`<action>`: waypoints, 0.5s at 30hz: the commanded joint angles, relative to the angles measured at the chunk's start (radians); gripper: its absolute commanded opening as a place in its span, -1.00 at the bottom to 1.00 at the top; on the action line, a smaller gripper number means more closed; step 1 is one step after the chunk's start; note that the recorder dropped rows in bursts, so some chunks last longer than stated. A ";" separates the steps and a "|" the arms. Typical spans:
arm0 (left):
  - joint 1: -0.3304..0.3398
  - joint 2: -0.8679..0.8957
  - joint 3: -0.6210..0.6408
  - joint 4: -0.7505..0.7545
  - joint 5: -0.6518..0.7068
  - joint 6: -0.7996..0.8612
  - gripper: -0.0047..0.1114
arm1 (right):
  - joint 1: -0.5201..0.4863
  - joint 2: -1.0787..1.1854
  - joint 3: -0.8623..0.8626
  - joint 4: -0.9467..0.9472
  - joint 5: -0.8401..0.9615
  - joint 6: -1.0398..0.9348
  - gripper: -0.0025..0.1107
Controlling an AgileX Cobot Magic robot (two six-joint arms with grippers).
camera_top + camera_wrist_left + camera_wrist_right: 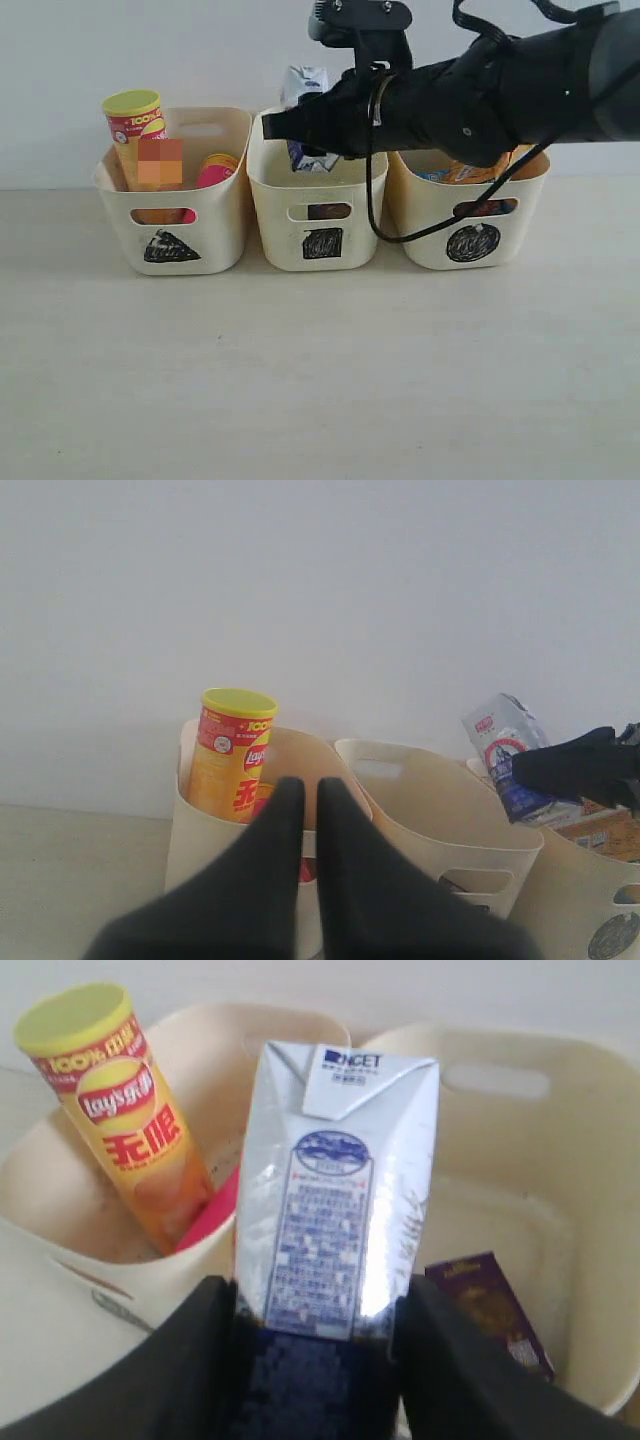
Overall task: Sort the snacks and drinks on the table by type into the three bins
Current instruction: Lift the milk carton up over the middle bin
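Observation:
My right gripper (pixel 285 125) reaches across over the middle bin (pixel 270 200), marked with a square. It is shut on the blue and white drink carton (pixel 335 1180), which stands upright between its fingers, its top (pixel 305 82) above the rim. The dark purple carton (pixel 490 1305) lies inside that bin. The yellow chip tube (pixel 135 125) and the pink one (pixel 215 170) stand in the left bin (pixel 215 215), marked with a triangle. Orange (pixel 465 172) and blue (pixel 430 175) noodle packets show in the right bin (pixel 420 220), marked with a circle. My left gripper (pixel 303 785) is shut and holds nothing, facing the left bin.
The three bins stand side by side at the back of the pale table (pixel 320 370), against a white wall. The right arm's black cable (pixel 375 215) hangs down in front of the middle and right bins.

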 commanded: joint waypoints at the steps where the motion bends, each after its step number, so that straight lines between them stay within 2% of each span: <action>1: 0.003 -0.001 0.006 0.000 -0.008 0.005 -0.84 | -0.058 0.037 -0.005 -0.012 -0.226 -0.054 -0.93; 10: 0.003 -0.001 0.006 0.000 -0.008 0.005 -0.84 | -0.123 0.183 -0.129 0.008 -0.248 -0.063 -0.93; 15: 0.003 -0.001 0.006 0.000 -0.008 0.005 -0.84 | -0.127 0.244 -0.201 0.006 -0.184 -0.084 -0.93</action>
